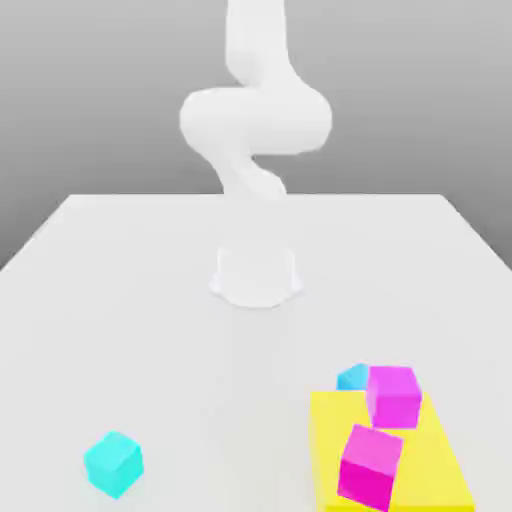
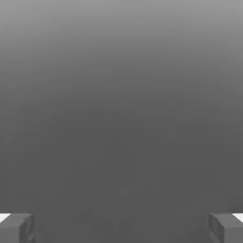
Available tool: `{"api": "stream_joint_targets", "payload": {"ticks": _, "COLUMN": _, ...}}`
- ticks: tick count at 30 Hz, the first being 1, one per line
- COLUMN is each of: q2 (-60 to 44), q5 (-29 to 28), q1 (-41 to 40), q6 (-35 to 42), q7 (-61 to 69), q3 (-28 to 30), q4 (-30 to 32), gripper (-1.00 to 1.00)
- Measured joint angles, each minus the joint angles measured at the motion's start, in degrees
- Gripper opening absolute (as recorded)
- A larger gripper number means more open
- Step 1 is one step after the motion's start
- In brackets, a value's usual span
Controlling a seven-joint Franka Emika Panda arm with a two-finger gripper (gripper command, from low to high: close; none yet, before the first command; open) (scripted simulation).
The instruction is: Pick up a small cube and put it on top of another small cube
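- Your plain white table (image 1: 150, 300) sits against a grey backdrop.
- A small bright cyan cube (image 1: 113, 464) lies near its front edge.
- Your hand (image 2: 121, 228) is spread wide, gripping nothing.

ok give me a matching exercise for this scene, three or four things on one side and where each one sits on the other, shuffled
Things:
1. lone cyan cube
2. second cyan cube
3. yellow slab
4. hand

Places or states:
A. under the two magenta cubes
B. on the bare table, at the exterior view's left
C. fingers wide apart, nothing between them
D. at the slab's far edge, beside a magenta cube

Pairs: 1-B, 2-D, 3-A, 4-C
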State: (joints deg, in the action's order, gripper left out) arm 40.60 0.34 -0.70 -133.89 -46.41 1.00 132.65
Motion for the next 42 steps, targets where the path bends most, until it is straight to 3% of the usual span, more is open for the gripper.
{"api": "stream_joint_targets", "payload": {"ticks": 25, "q2": -52.3, "q5": 5.7, "q1": -8.8, "q6": -21.0, "q7": -4.0, "q3": 8.9, "q4": 8.6, "gripper": 0.00}}
{"api": "stream_joint_targets", "payload": {"ticks": 30, "q2": -62.7, "q5": 8.7, "q1": -11.4, "q6": -28.1, "q7": -2.3, "q3": 6.6, "q4": 7.5, "gripper": 0.00}}
{"api": "stream_joint_targets", "payload": {"ticks": 31, "q2": -64.8, "q5": 9.3, "q1": -12.1, "q6": -29.7, "q7": -1.8, "q3": 5.8, "q4": 7.1, "gripper": -1.00}}
{"api": "stream_joint_targets", "payload": {"ticks": 38, "q2": -65.3, "q5": 9.4, "q1": -12.4, "q6": -30.1, "q7": -1.8, "q3": 5.5, "q4": 7.0, "gripper": -1.00}}
{"api": "stream_joint_targets", "payload": {"ticks": 42, "q2": -58.4, "q5": 6.9, "q1": -10.6, "q6": -24.8, "q7": -3.6, "q3": 7.8, "q4": 8.5, "gripper": -1.00}}
